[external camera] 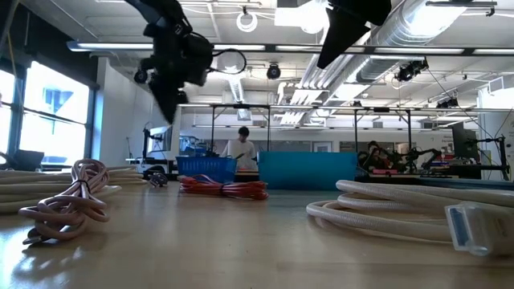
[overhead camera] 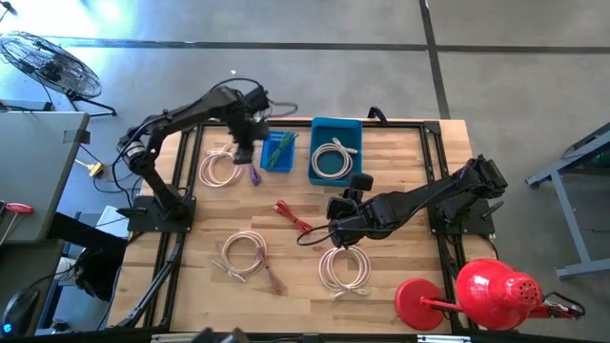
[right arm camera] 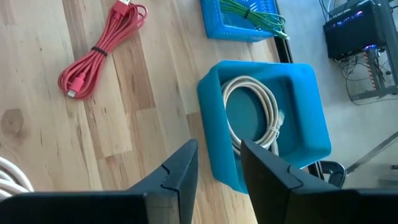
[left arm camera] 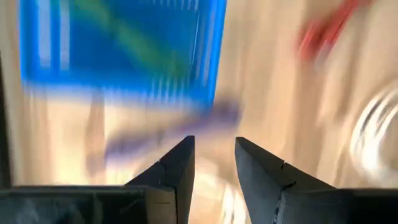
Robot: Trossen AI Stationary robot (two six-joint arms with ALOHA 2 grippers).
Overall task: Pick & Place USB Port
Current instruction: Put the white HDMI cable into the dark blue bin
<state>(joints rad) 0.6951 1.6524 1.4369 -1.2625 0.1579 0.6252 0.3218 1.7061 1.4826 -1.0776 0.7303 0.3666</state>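
Two dark fingers (left arm camera: 214,177) of the left gripper (overhead camera: 245,152) are seen parted by a narrow gap with nothing pinched between them. Just beyond their tips a purple cable (left arm camera: 168,134) is stretched on the wooden table (overhead camera: 400,191), touching the near wall of the slatted blue basket (overhead camera: 278,151), where a green cable (overhead camera: 279,145) is already stowed. A miss is the likely trouble: the thin cord could be nudged aside or only partly caught if the descent is rushed. Reaching steeply down, the left arm is bent above it. The right gripper (right arm camera: 217,177) is held slightly apart, empty, hovering near the teal bin (right arm camera: 267,118) with its white cable (right arm camera: 252,109).
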